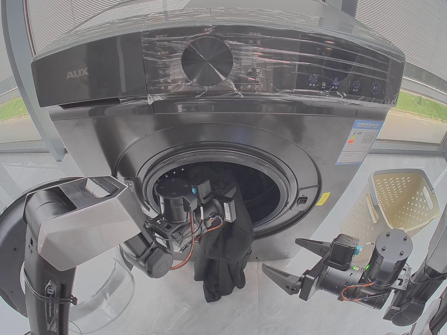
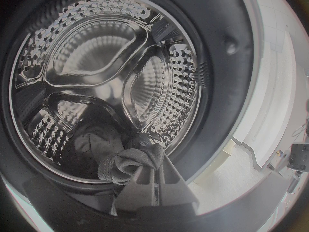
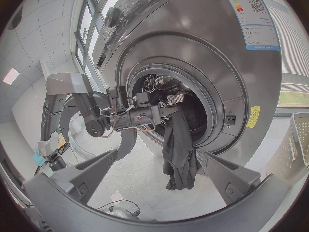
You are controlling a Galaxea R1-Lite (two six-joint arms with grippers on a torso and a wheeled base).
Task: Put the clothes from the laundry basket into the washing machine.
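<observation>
Head view: left gripper (image 1: pixel 230 201) tight on dark garment (image 1: pixel 223 252) at washing machine (image 1: pixel 279 131) mouth, right gripper (image 1: pixel 281 255) splayed near laundry basket (image 1: pixel 405 201)

The black cloth garment (image 1: pixel 223 252) is hiding part of the lower rim of the grey metal washing machine (image 1: pixel 298 136); the beige perforated plastic laundry basket (image 3: pixel 301 145) is partly hidden behind the right arm.
</observation>
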